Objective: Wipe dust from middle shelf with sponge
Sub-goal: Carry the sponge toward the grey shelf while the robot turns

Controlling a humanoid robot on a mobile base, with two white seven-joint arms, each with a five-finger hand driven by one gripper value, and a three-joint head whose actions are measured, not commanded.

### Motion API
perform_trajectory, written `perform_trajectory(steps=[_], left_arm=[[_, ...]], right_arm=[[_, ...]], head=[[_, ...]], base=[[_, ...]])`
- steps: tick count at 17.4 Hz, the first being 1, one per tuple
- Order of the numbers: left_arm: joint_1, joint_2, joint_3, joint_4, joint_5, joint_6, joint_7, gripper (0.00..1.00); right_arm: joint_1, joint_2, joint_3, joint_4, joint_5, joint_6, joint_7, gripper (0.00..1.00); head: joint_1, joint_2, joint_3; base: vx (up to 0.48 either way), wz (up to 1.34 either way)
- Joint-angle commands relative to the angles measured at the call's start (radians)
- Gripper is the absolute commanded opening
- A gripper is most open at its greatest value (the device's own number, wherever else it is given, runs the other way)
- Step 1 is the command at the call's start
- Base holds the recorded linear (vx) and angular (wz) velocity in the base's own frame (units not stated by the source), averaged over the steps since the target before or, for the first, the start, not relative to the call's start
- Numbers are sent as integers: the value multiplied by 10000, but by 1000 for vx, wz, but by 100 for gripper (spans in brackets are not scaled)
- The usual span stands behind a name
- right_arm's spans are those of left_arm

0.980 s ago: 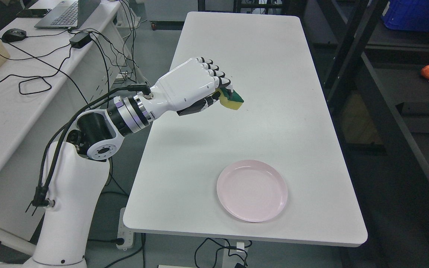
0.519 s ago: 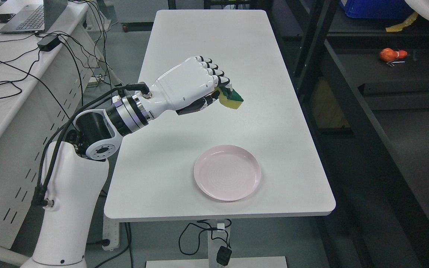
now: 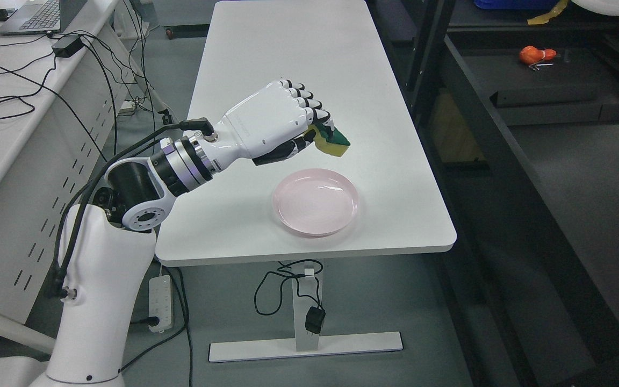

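Head view: my left hand (image 3: 282,126) is raised above the white desk (image 3: 266,226), fingers (image 3: 309,105) curled tight around the sponge (image 3: 333,142). Sponge is yellow with a green scouring face, sticking out of the fist toward 3 o'clock, clear of the desk surface. Pink plate (image 3: 315,201) sits on the desk at 6 o'clock from the sponge, near the front edge, not touching it. Dark shelf unit (image 3: 503,129) stands beside the desk at 3 o'clock; an orange object (image 3: 535,54) lies on it toward 1 o'clock.
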Motion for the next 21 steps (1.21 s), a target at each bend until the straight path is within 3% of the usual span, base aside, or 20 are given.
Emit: perform_trajectory(steps=[1, 5, 11, 21], left_arm=[[14, 62, 83, -4, 166, 1, -2, 1], [29, -61, -40, -19, 167, 1, -2, 0], [-48, -918, -576, -4, 228, 1, 13, 0], [-77, -960, -2953, 119, 1593, 1, 13, 0]], right_arm=[[1, -175, -1, -174, 0, 0, 2, 100], [1, -175, -1, -174, 0, 0, 2, 100], [1, -175, -1, -174, 0, 0, 2, 100], [1, -175, -1, -174, 0, 0, 2, 100]], head=[[0, 0, 0], [0, 0, 0], [0, 0, 0], [0, 0, 0]], base=[[-294, -178], [-294, -255], [-288, -421], [-282, -559]])
